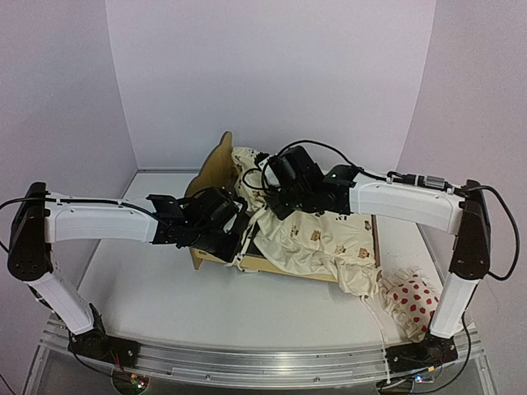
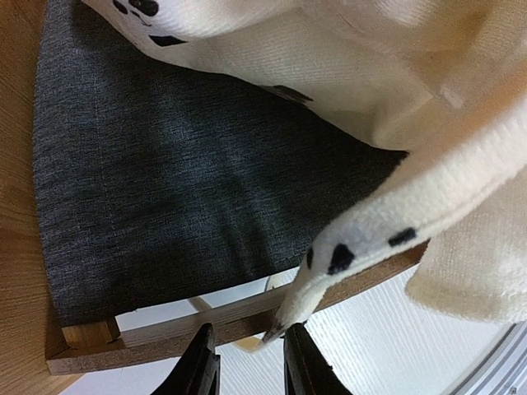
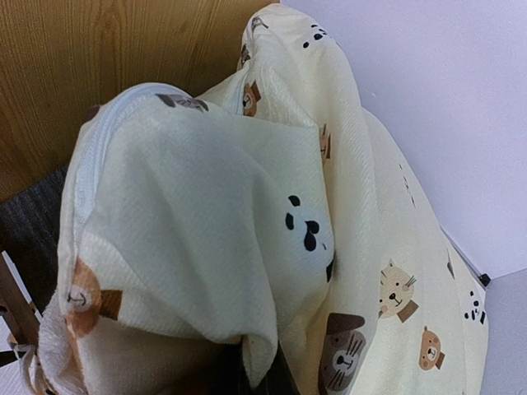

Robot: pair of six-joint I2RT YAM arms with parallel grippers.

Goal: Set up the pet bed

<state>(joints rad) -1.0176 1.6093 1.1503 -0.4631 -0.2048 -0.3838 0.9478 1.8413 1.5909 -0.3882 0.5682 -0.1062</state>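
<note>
Pet bed, a small light plywood frame with a scalloped headboard and a dark grey cloth-covered base, sits mid-table. Its long axis runs from the headboard at the far left to the foot end toward the right edge. A cream animal-print ruffled cushion lies bunched over the right half and spills past the foot end, leaving the headboard end of the base bare.

The left gripper is at the bed's near-left corner, just outside the low side rail. Its fingers stand partly apart and clamp nothing, and a ruffled cushion corner hangs over the rail with its tip at their ends. The bare base lies straight beyond them.

The right gripper is closed on a gathered fold of the cushion, raised beside the headboard; cloth hides its fingers in the wrist view.

The left arm looks better placed to take that corner. A small white red-dotted pillow lies near the table's right edge.
</note>
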